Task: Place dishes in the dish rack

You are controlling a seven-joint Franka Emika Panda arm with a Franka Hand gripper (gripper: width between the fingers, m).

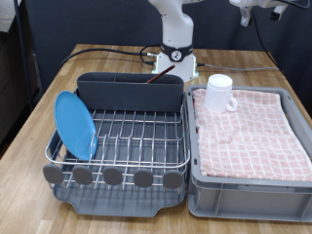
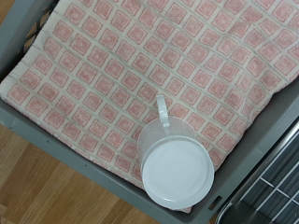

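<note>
I see the white handled mug [image 1: 220, 93] [image 2: 175, 164] on the pink checked towel [image 1: 249, 132] [image 2: 140, 75], the round light-blue plate [image 1: 75, 125] upright in the dark grey dish rack [image 1: 122, 146], and my gripper open.

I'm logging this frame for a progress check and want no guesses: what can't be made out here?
- Gripper: exterior view, cut off by the top edge; it is open. Absent from the wrist view.
- Wooden spoon: exterior view, only a thin tip shows above the cutlery box; the rest is hidden inside.
- Mug: wrist view, seen from above; its contents can't be made out.
</note>
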